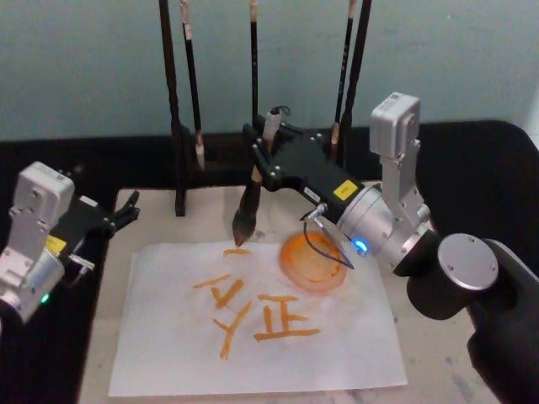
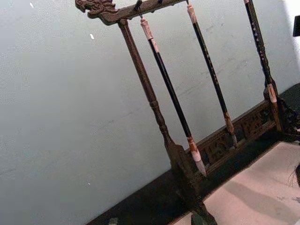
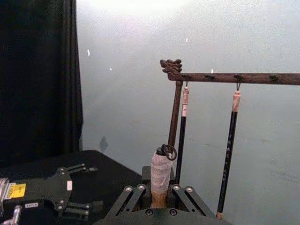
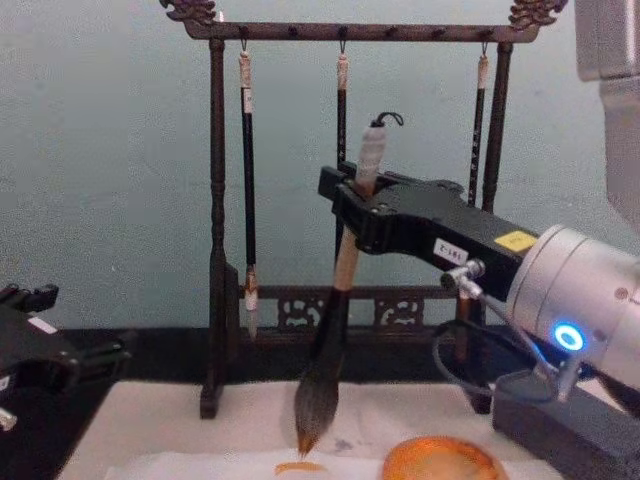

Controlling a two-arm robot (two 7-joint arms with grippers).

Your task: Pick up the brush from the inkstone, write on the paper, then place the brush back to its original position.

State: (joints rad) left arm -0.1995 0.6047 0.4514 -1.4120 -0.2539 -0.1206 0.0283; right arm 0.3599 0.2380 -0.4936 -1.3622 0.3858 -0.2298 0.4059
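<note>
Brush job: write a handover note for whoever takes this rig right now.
Right gripper: shut on the brush, held near upright, its tip by a short orange stroke at the far edge of the paper; contact unclear.
Left gripper: open, idle at the far left corner of the mat.
Done: brush picked up, several orange characters written.
Left: finish writing, return the brush to the orange ink dish.

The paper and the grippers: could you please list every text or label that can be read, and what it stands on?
"正", roughly: the right-hand orange strokes on the paper.
The other orange strokes, left of it: no character I can read.
On the right gripper, yellow label: too small to read.
On the same gripper, white label: blurred.
On the left gripper, yellow label: too small to read.
</note>
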